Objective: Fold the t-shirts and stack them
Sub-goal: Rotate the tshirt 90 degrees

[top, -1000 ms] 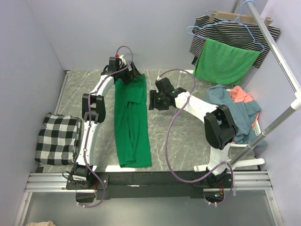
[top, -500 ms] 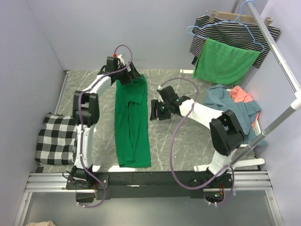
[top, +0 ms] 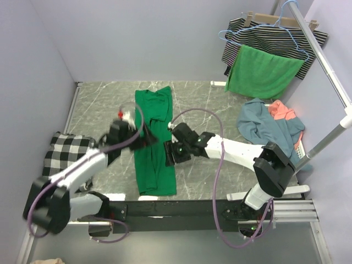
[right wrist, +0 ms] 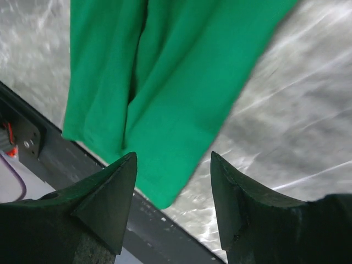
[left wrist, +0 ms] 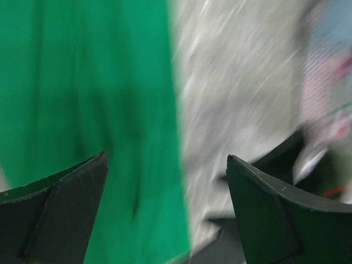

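Observation:
The emerald green t-shirt (top: 154, 143) lies on the table as a long narrow strip running from far to near. My left gripper (top: 147, 141) hovers open over the strip's middle. In the blurred left wrist view the shirt (left wrist: 82, 110) fills the left half between the open fingers (left wrist: 66, 209). My right gripper (top: 169, 153) is open and empty at the shirt's right edge. In the right wrist view it is above the shirt's near end (right wrist: 165, 93). A dusty blue t-shirt (top: 264, 124) and a coral one (top: 281, 111) lie piled at the right.
A black-and-white checked cloth (top: 66, 160) lies at the left edge. A bright green cloth (top: 264, 71) and a striped garment (top: 275, 36) hang on a rail at the back right. The black front rail (right wrist: 71, 159) runs just past the shirt's near end.
My left arm has swung back from the shirt's far end to its middle, with nothing in the gripper. My right gripper has moved nearer and left, up to the shirt's right edge.

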Robot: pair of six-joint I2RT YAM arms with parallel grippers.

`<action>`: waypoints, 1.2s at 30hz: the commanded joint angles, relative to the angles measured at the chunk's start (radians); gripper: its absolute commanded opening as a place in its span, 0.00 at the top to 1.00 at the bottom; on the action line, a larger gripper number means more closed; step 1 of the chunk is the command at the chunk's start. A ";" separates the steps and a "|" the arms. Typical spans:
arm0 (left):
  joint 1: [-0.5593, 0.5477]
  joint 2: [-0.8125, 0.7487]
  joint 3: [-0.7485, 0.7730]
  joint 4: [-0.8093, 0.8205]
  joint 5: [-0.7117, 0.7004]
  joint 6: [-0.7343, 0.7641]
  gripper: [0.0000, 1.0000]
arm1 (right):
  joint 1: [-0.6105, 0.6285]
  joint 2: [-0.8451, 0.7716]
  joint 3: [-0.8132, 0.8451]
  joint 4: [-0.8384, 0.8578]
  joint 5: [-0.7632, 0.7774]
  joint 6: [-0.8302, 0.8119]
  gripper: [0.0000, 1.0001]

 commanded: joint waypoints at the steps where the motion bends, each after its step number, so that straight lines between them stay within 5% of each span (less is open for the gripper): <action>1: -0.105 -0.245 -0.173 -0.131 -0.125 -0.165 0.07 | 0.065 -0.059 -0.053 0.002 0.098 0.073 0.38; 9: -0.220 -0.480 -0.246 -0.399 -0.252 -0.367 0.18 | 0.137 -0.064 -0.124 -0.003 0.172 0.150 0.40; 18: -0.337 -0.426 -0.182 -0.626 -0.450 -0.462 0.11 | 0.179 -0.061 -0.102 -0.018 0.236 0.150 0.39; 25: -0.337 -0.319 -0.145 -0.534 -0.550 -0.453 0.05 | 0.138 -0.026 -0.014 -0.004 0.301 0.097 0.39; 29: -0.323 -0.253 -0.035 -0.478 -0.703 -0.352 0.00 | -0.029 0.002 0.028 0.091 0.224 0.069 0.38; 36: 0.049 0.035 0.171 -0.049 -0.428 0.005 0.01 | -0.240 0.256 0.379 0.067 0.092 -0.014 0.38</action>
